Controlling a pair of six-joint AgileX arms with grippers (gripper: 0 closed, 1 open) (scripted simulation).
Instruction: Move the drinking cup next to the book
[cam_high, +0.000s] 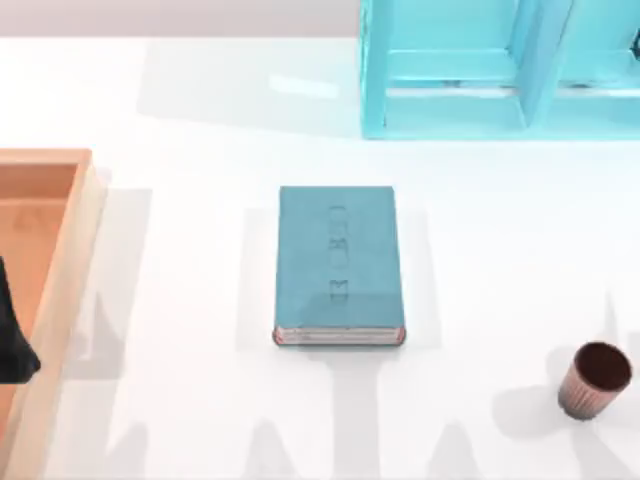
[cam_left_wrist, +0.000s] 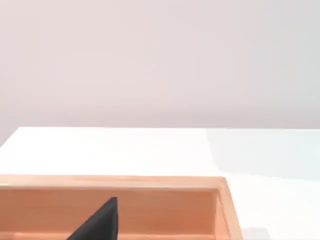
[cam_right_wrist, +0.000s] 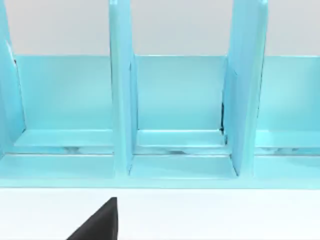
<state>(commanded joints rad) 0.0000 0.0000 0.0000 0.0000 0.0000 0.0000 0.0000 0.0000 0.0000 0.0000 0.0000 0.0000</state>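
Top view of the white table (cam_high: 200, 120). The teal-blue book (cam_high: 338, 262) lies closed at centre, spine running near to far. The drinking cup (cam_high: 594, 380), upright and reddish-brown, stands well apart at the near right. A wooden tray (cam_high: 62, 300) occupies the left edge, with the left arm (cam_high: 14, 340) over it; a light cyan shelf frame (cam_high: 500, 70) stands far right. Finger state of either gripper cannot be told.
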